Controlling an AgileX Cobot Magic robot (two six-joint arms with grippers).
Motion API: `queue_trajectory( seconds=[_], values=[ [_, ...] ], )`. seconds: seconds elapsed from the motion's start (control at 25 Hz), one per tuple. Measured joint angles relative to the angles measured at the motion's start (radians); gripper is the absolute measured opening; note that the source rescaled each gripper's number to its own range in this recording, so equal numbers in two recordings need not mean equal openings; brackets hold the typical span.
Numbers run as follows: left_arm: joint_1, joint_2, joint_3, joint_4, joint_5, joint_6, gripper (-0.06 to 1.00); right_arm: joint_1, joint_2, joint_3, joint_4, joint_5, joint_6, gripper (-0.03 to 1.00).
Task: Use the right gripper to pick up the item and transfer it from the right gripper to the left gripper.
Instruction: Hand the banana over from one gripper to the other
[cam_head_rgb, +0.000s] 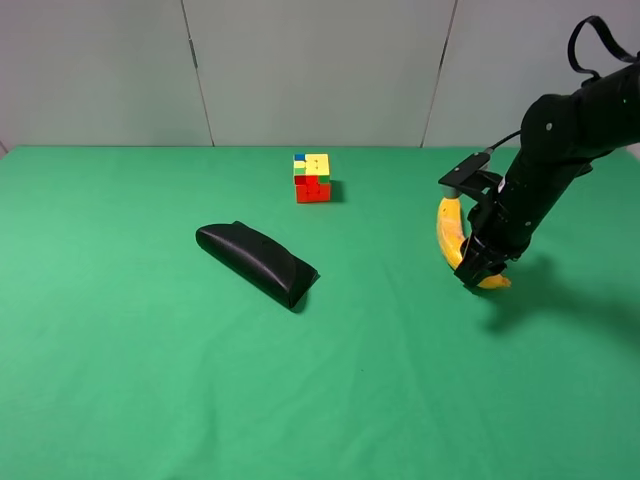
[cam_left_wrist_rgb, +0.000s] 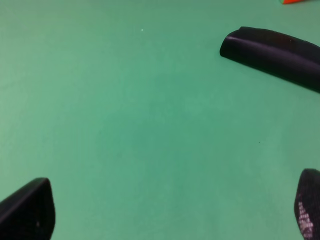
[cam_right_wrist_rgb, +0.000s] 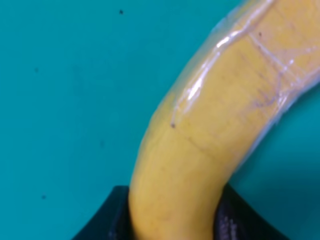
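Yellow banana (cam_head_rgb: 449, 232): held at the right side of the desk. It curves upward from the right hand, with the free end pointing toward the far edge. The wrist view shows a glossy, wrinkled clear film over part of the body (cam_right_wrist_rgb: 210, 135).
Right hand (cam_head_rgb: 478, 275): clenched on the banana close to its lower end. The arm reaches in from the right edge of the overhead view.
Right hand fingers (cam_right_wrist_rgb: 111, 220): one black pad lies on each side of the fruit, both pressed against the peel.
Contact with desk: it cannot be determined whether the lower tip of the banana touches the cloth.
Left hand (cam_left_wrist_rgb: 167, 210): released, with the two black fingertips wide apart and nothing between them. It hovers over bare cloth and does not appear in the overhead view.
Black case (cam_head_rgb: 258, 262): lies flat near the middle of the desk, angled, well apart from the banana. One end shows in the left wrist view (cam_left_wrist_rgb: 275, 50).
Puzzle cube (cam_head_rgb: 312, 178): multicoloured, stands behind the case toward the far edge.
Green desk (cam_head_rgb: 120, 380): cloth-covered surface carrying the case and the cube.
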Motion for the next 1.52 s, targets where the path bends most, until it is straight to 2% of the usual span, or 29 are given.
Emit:
queue_trajectory(
  seconds=[0.32, 0.56, 1.0, 1.52],
  values=[
    [0.0, 0.0, 0.0, 0.0, 0.0, 0.0, 0.93, 0.0, -0.083, -0.093, 0.022, 0.123, 0.023, 0.0],
    [0.0, 0.0, 0.0, 0.0, 0.0, 0.0, 0.93, 0.025, -0.155, -0.112, 0.035, 0.168, 0.027, 0.0],
    [0.0, 0.0, 0.0, 0.001, 0.0, 0.0, 0.93, 0.257, -0.2, -0.112, 0.015, 0.229, 0.038, 0.0],
    [0.0, 0.0, 0.0, 0.0, 0.0, 0.0, 0.93, 0.506, -0.2, -0.112, 0.014, 0.232, 0.031, 0.0]
  ],
)
